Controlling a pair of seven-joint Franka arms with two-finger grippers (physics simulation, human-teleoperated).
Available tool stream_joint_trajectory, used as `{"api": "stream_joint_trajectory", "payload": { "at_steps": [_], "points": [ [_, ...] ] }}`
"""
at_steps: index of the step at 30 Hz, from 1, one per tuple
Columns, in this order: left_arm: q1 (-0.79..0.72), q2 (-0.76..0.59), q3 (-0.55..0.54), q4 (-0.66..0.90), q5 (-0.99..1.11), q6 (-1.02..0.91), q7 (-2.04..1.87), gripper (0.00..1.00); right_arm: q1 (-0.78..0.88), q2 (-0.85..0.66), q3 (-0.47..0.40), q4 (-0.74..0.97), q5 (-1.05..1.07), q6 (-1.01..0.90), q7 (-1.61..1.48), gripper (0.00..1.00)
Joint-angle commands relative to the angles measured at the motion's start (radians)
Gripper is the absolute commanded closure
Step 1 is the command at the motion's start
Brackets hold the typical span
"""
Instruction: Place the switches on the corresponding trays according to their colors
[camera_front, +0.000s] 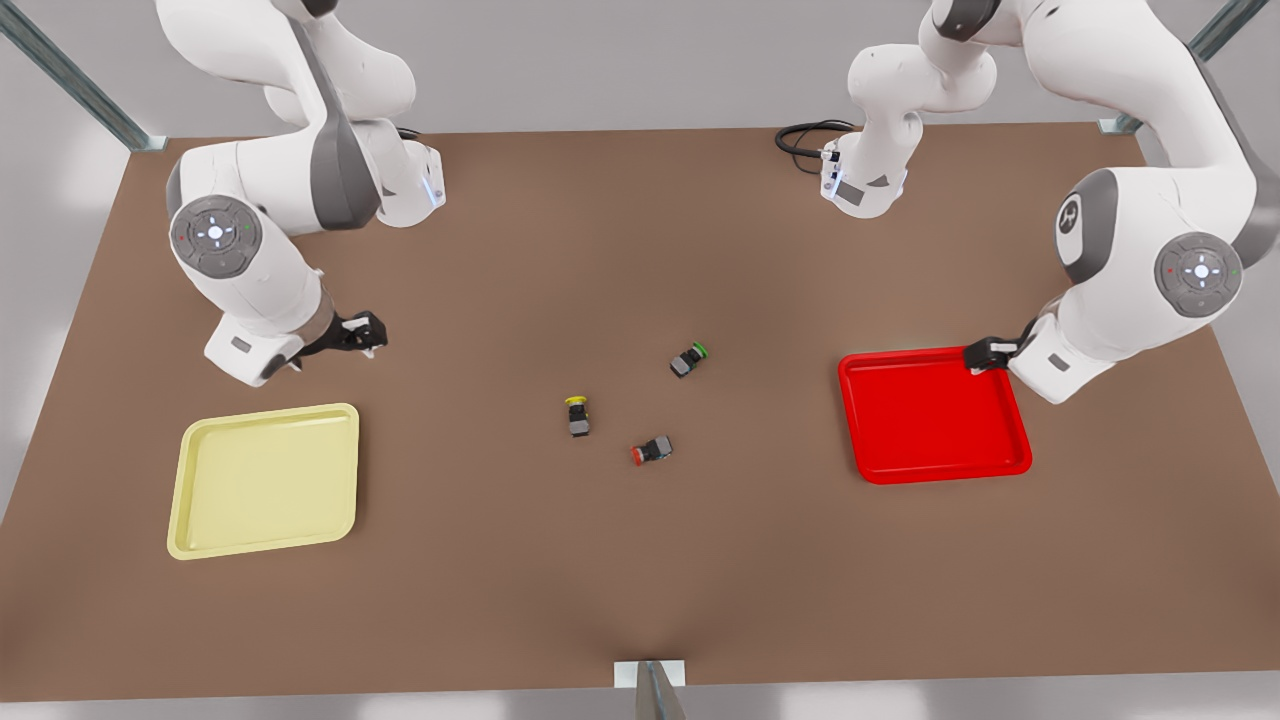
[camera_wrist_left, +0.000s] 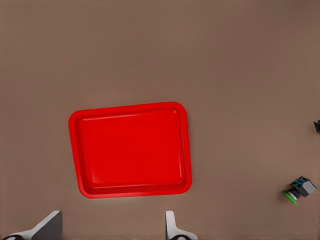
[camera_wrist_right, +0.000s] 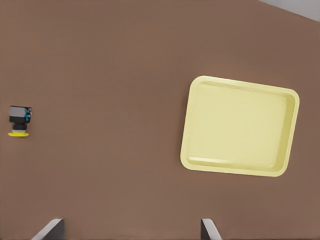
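Mid-table, a yellow-capped switch (camera_front: 578, 415) (camera_wrist_right: 19, 121) and a red-capped switch (camera_front: 651, 451) lie loose on the brown table. The pale yellow tray (camera_front: 263, 480) (camera_wrist_right: 240, 127) sits at the front view's left and the red tray (camera_front: 935, 415) (camera_wrist_left: 131, 149) at its right; both hold nothing. My left gripper (camera_front: 985, 355) (camera_wrist_left: 112, 230) hovers open over the red tray's far right corner. At the front view's left, behind the yellow tray, my right gripper (camera_front: 365, 330) (camera_wrist_right: 130, 230) also stands open. Neither holds anything.
A green-capped switch (camera_front: 689, 359) (camera_wrist_left: 299, 190) lies near the other two, toward the red tray. A black cable (camera_front: 805, 135) coils at the table's back edge by an arm base. Bare brown table separates the switches from each tray.
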Motion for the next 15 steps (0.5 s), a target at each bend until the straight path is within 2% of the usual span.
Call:
{"api": "stream_joint_trajectory", "payload": {
  "at_steps": [1, 6, 10, 13, 15],
  "points": [
    [0.0, 0.0, 0.0, 0.0, 0.001, 0.0, 0.0, 0.0, -0.001, 0.0, 0.0, 0.0, 0.0, 0.0, 0.0, 0.0],
    [-0.027, 0.011, -0.053, 0.005, 0.0, 0.009, 0.009, 0.0, 0.016, 0.015, 0.002, -0.005, 0.0, -0.006, 0.0, 0.0],
    [-0.153, 0.138, -0.058, 0.158, 0.0, 0.014, 0.008, 0.0, 0.09, 0.136, 0.003, -0.014, 0.046, 0.048, 0.063, 0.0],
    [-0.173, 0.178, -0.058, 0.16, 0.0, 0.055, 0.014, 0.0, 0.087, 0.167, 0.002, -0.029, 0.049, 0.055, 0.066, 0.0],
    [-0.187, 0.201, -0.06, 0.156, -0.002, 0.083, 0.014, 0.0, 0.101, 0.219, 0.003, -0.045, 0.054, 0.126, 0.106, 0.0]
  ]
}}
